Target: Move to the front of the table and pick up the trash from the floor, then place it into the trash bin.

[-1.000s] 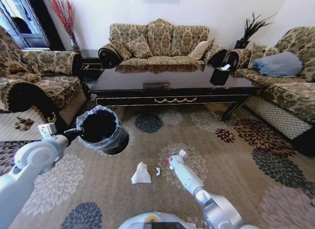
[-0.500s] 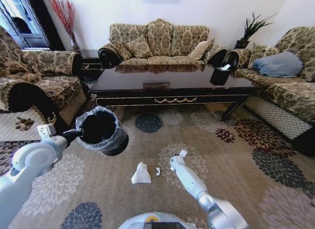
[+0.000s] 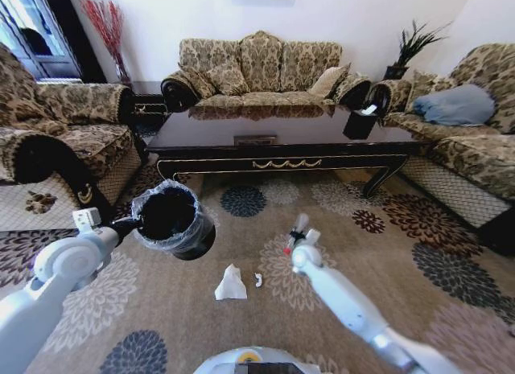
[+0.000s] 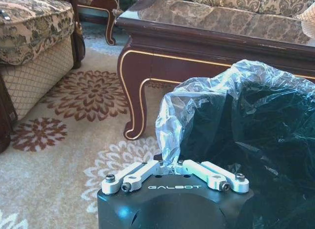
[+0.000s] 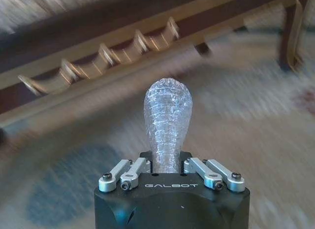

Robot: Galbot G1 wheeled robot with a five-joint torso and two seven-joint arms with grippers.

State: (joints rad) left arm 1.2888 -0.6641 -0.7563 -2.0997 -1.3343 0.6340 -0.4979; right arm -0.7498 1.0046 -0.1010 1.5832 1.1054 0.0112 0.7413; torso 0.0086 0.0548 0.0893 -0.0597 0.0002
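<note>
Patterned beige carpet with dark flower medallions (image 3: 241,201) covers the floor before the long low glossy dark-brown coffee table (image 3: 282,133), which stands at twelve o'clock from the robot with floral-print sofas (image 3: 257,64) behind it and to either side; a small black container with white paper (image 3: 360,121) stands on the table's right end. Nothing lies between the two arms but open carpet and two pieces of white litter. The right gripper (image 3: 298,233), raised above the floor at about one o'clock, is clamped on a clear crinkled plastic bottle (image 5: 167,120) that sticks out upright from between its closed fingers; in the head view a red cap (image 3: 286,250) shows just beside the gripper. The left gripper (image 4: 175,165), at ten o'clock, pinches the ruffled translucent bag at the rim of the small round black trash bin (image 3: 170,219) and holds the bin tilted, mouth toward the robot, off the carpet. On the floor at about half past four from the bin lie a crumpled white tissue (image 3: 230,284) and, just beside it, a tiny white scrap (image 3: 257,279), both well apart from the bottle.
</note>
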